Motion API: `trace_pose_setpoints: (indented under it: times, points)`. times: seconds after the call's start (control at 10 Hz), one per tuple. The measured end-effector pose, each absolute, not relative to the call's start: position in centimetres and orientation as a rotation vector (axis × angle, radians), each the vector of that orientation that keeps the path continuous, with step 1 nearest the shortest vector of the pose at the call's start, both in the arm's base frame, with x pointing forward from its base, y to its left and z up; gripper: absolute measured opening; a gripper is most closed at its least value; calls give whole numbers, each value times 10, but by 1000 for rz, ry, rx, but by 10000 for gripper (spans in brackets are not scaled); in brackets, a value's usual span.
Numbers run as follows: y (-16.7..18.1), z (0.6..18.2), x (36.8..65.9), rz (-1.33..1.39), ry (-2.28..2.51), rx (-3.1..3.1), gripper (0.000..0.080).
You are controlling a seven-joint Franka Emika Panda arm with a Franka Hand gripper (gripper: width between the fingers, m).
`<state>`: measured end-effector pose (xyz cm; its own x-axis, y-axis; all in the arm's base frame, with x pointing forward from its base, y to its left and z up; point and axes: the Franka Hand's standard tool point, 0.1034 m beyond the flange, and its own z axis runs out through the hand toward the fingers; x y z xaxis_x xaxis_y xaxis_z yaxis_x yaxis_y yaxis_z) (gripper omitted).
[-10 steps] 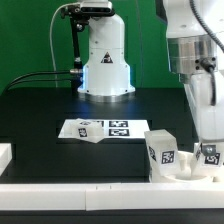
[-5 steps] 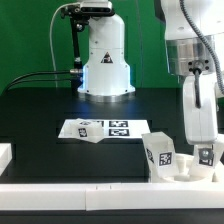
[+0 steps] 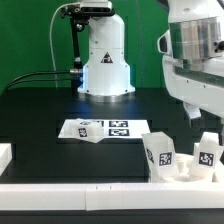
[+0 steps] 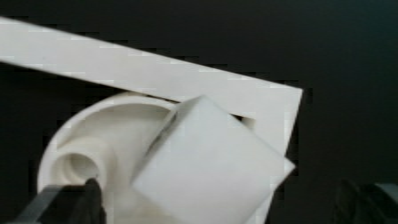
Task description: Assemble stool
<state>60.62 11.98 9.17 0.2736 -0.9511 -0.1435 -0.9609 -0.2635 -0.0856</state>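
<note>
Hovering above the stool (image 3: 184, 168), pincer (image 3: 203, 112) spread, gripping nothing. Round seat (image 3: 186, 173) lies at the desk's (image 3: 40, 105) near corner, exterior view's right, against the white border rails (image 3: 90, 191). Two legs upright on it: one leg (image 3: 208, 152) below the pincer, other leg (image 3: 160, 150) near. Marker board (image 3: 112, 129) mid-desk.

Robotics lab: black table (image 3: 40, 110), tagged marker board (image 3: 118, 129), green backdrop (image 3: 30, 30), white robot base (image 3: 107, 60).
</note>
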Motion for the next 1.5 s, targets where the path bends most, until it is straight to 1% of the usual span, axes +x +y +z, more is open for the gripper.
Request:
trace_pose_setpoints:
  times: [0.4, 0.6, 0.7, 0.8, 0.9, 1.0, 1.2, 1.3, 1.5]
  points:
    - [119, 91, 606, 60, 1453, -2605, 649]
    - [132, 100, 608, -19, 888, -2875, 649]
    - [136, 99, 606, -28, 688, -2931, 649]
    - [139, 99, 605, -41, 579, -2960, 649]
    - [135, 100, 605, -153, 604, -2948, 649]
    - [132, 99, 602, -155, 468, -2987, 649]
    - [131, 99, 603, -171, 195, -3039, 649]
    - [134, 101, 604, -165, -115, -3072, 649]
    - [131, 97, 609, -95, -494, -3045, 649]
